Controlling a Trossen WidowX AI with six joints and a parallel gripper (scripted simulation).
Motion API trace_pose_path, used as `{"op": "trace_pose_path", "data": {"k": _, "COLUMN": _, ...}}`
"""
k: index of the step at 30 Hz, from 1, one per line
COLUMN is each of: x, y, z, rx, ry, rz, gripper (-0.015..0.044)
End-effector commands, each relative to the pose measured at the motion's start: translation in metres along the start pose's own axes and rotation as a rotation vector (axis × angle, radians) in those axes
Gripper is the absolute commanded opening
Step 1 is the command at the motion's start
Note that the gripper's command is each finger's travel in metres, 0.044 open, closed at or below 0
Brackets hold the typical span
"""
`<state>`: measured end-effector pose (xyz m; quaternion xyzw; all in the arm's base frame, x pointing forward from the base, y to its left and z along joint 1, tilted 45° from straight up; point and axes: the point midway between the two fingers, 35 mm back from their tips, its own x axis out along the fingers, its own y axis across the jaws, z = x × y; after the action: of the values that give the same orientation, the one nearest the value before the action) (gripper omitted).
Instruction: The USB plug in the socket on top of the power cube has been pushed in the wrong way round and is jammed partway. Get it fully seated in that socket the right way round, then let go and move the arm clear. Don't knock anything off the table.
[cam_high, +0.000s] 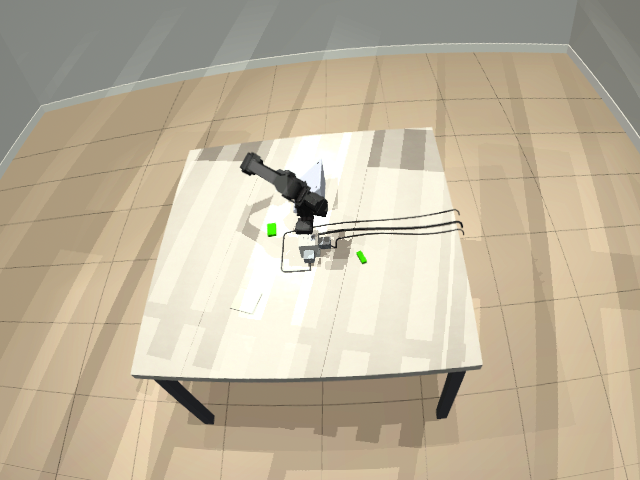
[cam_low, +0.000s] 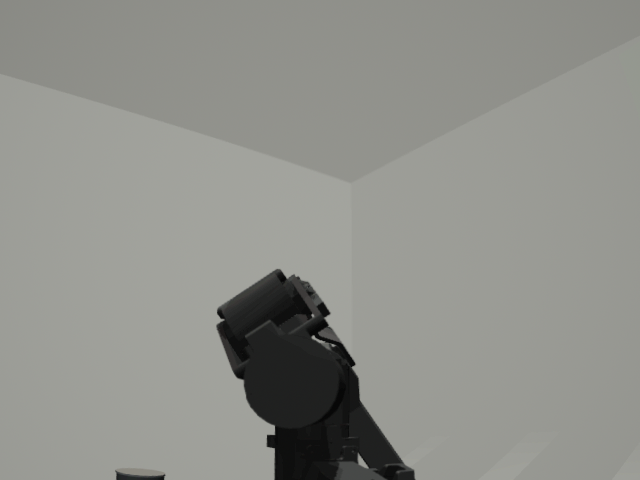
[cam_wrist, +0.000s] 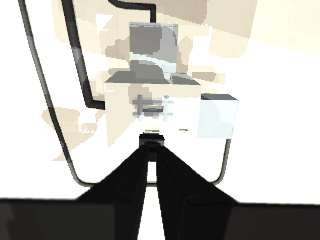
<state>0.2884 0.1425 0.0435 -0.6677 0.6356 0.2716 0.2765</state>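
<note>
My gripper (cam_wrist: 152, 153) is shut on the small dark USB plug (cam_wrist: 151, 140), which shows only as a dark tip between the fingertips. It hangs just above the pale power cube (cam_wrist: 150, 107), on the near side of the top socket (cam_wrist: 152, 106); the socket's slots look empty. In the top view the gripper (cam_high: 303, 227) points down beside the cube (cam_high: 316, 244) at the table's middle. The plug's cable is not clear to see.
Two grey adapters sit plugged on the cube's sides (cam_wrist: 153, 47) (cam_wrist: 218, 115). Black cables (cam_high: 392, 222) run to the right table edge, and one loops left (cam_high: 284, 253). Green blocks lie left (cam_high: 271, 229) and right (cam_high: 361, 256). A white card (cam_high: 247, 302) lies nearer the front.
</note>
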Motion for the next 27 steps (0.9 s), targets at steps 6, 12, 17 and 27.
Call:
{"op": "trace_pose_path", "data": {"k": 6, "x": 0.0001, "y": 0.0002, "z": 0.0, "rx": -0.015, "ry": -0.001, "rz": 0.001, "gripper": 0.0}}
{"op": "trace_pose_path", "data": {"k": 12, "x": 0.0005, "y": -0.0001, "z": 0.0002, "rx": -0.012, "ry": -0.004, "rz": 0.0, "gripper": 0.0}}
{"op": "trace_pose_path", "data": {"k": 17, "x": 0.001, "y": -0.0001, "z": 0.0005, "rx": -0.013, "ry": -0.008, "rz": 0.0, "gripper": 0.0}}
{"op": "trace_pose_path", "data": {"k": 27, "x": 0.0022, "y": -0.0002, "z": 0.0011, "rx": -0.016, "ry": -0.018, "rz": 0.0, "gripper": 0.0}}
